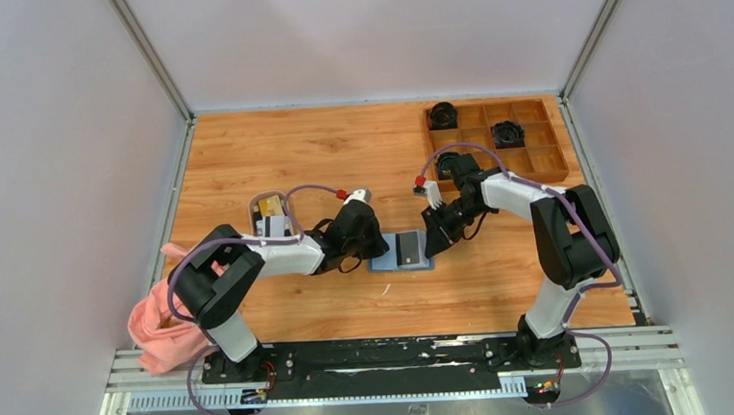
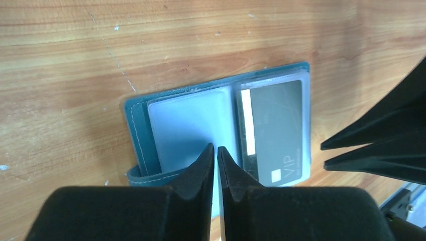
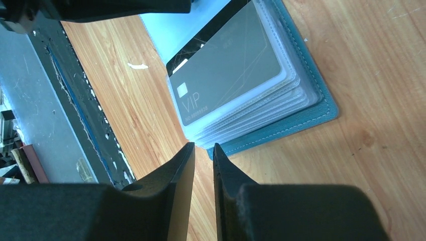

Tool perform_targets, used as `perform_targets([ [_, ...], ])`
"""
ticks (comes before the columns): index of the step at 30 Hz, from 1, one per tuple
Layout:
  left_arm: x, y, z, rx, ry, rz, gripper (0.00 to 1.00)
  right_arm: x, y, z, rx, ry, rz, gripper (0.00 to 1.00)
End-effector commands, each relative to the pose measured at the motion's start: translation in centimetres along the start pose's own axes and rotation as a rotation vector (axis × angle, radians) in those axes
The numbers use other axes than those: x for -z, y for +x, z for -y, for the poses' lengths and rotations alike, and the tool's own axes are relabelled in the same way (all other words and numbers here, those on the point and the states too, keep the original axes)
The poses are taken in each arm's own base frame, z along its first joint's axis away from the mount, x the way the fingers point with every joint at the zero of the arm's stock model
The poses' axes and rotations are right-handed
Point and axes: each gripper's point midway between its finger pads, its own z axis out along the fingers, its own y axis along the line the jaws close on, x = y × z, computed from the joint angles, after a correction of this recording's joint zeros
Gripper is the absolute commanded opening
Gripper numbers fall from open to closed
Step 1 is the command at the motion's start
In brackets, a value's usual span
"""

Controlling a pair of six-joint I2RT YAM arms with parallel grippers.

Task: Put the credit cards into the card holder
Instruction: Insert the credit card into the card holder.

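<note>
Over the open card holder (image 2: 216,125), both the left end effector (image 2: 216,153) and the right end effector (image 3: 203,150) sit nearly closed, gripping nothing.

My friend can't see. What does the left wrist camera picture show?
An open teal card holder lies on a wooden table, with a grey VIP card in its right-hand clear pocket. The left pincer, nearly closed, points at the empty left-hand pocket.

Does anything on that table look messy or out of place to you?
A pink cloth hangs crumpled over the table's left front edge, by the left arm's base. The grey card sits slightly crooked in the card holder's clear pocket, its striped end protruding. Nothing looks spilled or broken.
</note>
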Motion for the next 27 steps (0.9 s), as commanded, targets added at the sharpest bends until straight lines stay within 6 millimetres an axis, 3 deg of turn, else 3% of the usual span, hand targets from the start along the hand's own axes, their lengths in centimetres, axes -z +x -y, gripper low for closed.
perform_targets([
  [1, -1.1, 0.9, -0.6, -0.044, -0.028, -0.058, 0.10, 0.2, -0.5, 1.0, 0.001, 0.032, 0.000, 0.23],
  [8, -1.8, 2.4, 0.7, -0.050, 0.021, -0.130, 0.09, -0.6, 0.3, 2.0, -0.026, 0.058, -0.043, 0.20],
  [13, -2.2, 3.2, 3.0, -0.073, 0.072, -0.157, 0.08, -1.6, 0.5, 1.4, 0.004, 0.061, -0.078, 0.20],
  [17, -2.2, 3.4, 3.2, -0.093, 0.054, -0.170, 0.08, -1.7, 0.4, 1.4, 0.022, 0.079, -0.088, 0.20],
  [22, -1.2, 2.3, 2.2, -0.154, -0.033, -0.160, 0.12, -1.2, 0.5, 2.0, 0.054, 0.119, -0.101, 0.22],
  [27, 1.2, -1.0, 2.0, -0.237, -0.089, -0.097, 0.20, 1.1, 0.1, 1.9, 0.141, 0.165, -0.086, 0.30],
])
